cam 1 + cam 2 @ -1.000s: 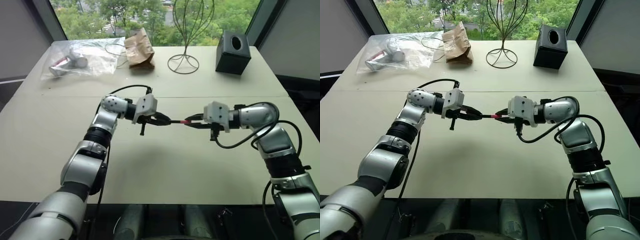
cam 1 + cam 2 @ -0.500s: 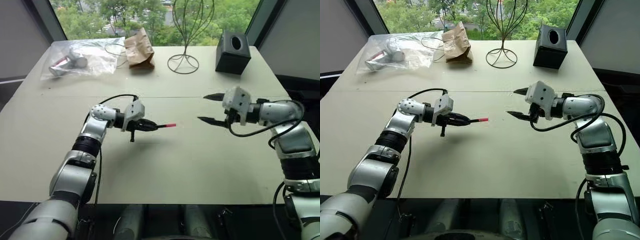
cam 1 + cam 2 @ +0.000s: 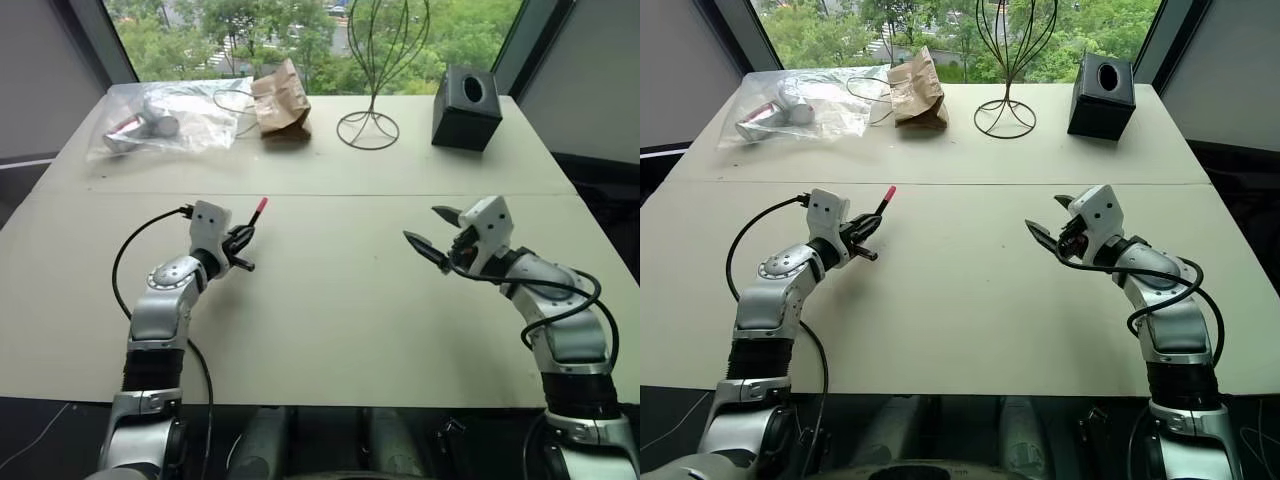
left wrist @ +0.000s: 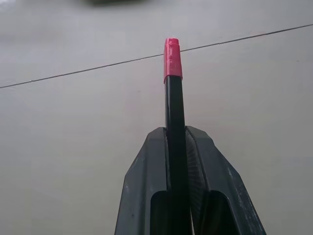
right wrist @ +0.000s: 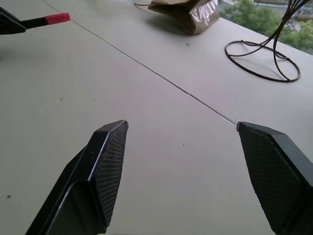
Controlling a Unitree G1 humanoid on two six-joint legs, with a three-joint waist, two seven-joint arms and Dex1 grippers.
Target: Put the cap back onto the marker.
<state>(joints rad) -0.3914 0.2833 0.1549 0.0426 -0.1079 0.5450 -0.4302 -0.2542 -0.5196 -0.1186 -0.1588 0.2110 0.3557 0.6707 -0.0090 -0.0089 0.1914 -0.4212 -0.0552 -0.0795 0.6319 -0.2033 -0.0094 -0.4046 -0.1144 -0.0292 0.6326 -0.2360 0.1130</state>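
Observation:
The black marker (image 4: pixel 174 112) is pinched between the fingers (image 4: pixel 146 171) of my left gripper (image 3: pixel 240 238), over the left part of the table. It sticks out past the fingertips, pointing away from me. The pink-red cap (image 3: pixel 261 205) sits on the marker's far end, also plain in the left wrist view as cap (image 4: pixel 172 58). My right gripper (image 3: pixel 422 224) hovers over the right part of the table, well apart from the marker, open wide with nothing between its fingers (image 5: pixel 105 161). From the right wrist view the cap (image 5: pixel 57 18) shows far off.
Along the table's far edge stand a clear plastic bag (image 3: pixel 165 115), a crumpled brown paper bag (image 3: pixel 278 95), a wire stand (image 3: pixel 370 125) and a black box (image 3: pixel 466 105). A seam (image 3: pixel 400 195) runs across the tabletop beyond both grippers.
The grippers had met at the table's middle on the marker. My right gripper opened and drew back to the right. My left arm swung the capped marker left, turning it to point away.

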